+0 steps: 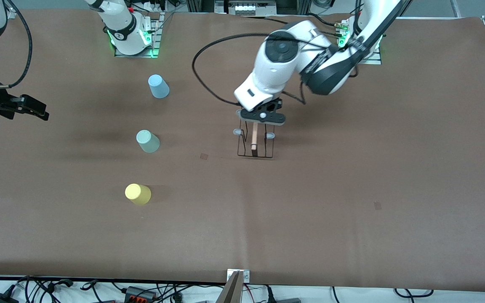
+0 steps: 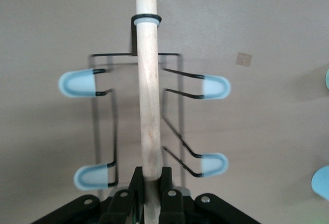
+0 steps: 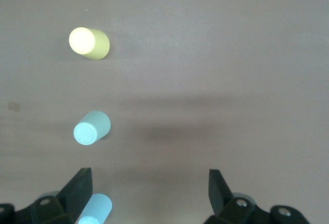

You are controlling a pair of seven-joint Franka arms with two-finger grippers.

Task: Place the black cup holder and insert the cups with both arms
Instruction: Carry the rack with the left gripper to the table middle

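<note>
A: Where's the rack?

B: The black cup holder (image 1: 256, 145) hangs above the brown table (image 1: 352, 189) at the frame's centre, with the left gripper (image 1: 261, 119) clamped tight on its wooden handle (image 2: 148, 95).

A: And the cups?

B: All in the frame's left-centre, each apart: blue cup (image 1: 158, 86) uppermost, mint cup (image 1: 147, 141) below it, yellow cup (image 1: 137, 194) lowest.

A: The other arm?

B: The right gripper (image 1: 23, 107) waits at the left edge, jaws spread wide, holding nothing.

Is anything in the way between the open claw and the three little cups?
Nothing visible is. The right gripper hangs open above the table, with the light blue cup, mint cup and yellow cup standing apart on bare brown paper.
</note>
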